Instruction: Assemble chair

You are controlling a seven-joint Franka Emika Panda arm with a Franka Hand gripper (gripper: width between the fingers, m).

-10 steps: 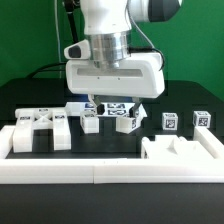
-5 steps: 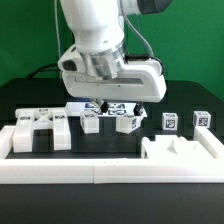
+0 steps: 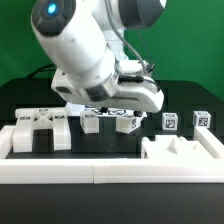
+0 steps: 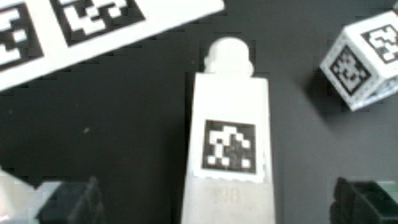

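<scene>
A white chair bar (image 4: 226,130) with one coded tag and a rounded peg at its far end lies on the black table, running between my gripper's (image 4: 217,206) fingers. The dark fingers (image 4: 71,200) stand wide on either side of the bar, clear of it, so the gripper is open and holds nothing. In the exterior view the gripper (image 3: 114,108) hangs low over the middle parts, mostly hidden by the tilted hand. A small tagged block (image 3: 90,122) and another tagged piece (image 3: 127,122) lie under it. A tagged cube (image 4: 365,65) sits beside the bar.
A tagged slab part (image 3: 40,130) lies at the exterior view's left. Two small tagged cubes (image 3: 170,121) (image 3: 203,118) stand at its right. A long white border rail (image 3: 100,172) runs along the front, with a notched white block (image 3: 185,152) behind it. A flat white tagged piece (image 4: 89,25) lies beyond the bar.
The arm has swung and tilted over toward the exterior view's left, and the hand has turned above the middle parts. The jaws stay wide. No part has moved.
</scene>
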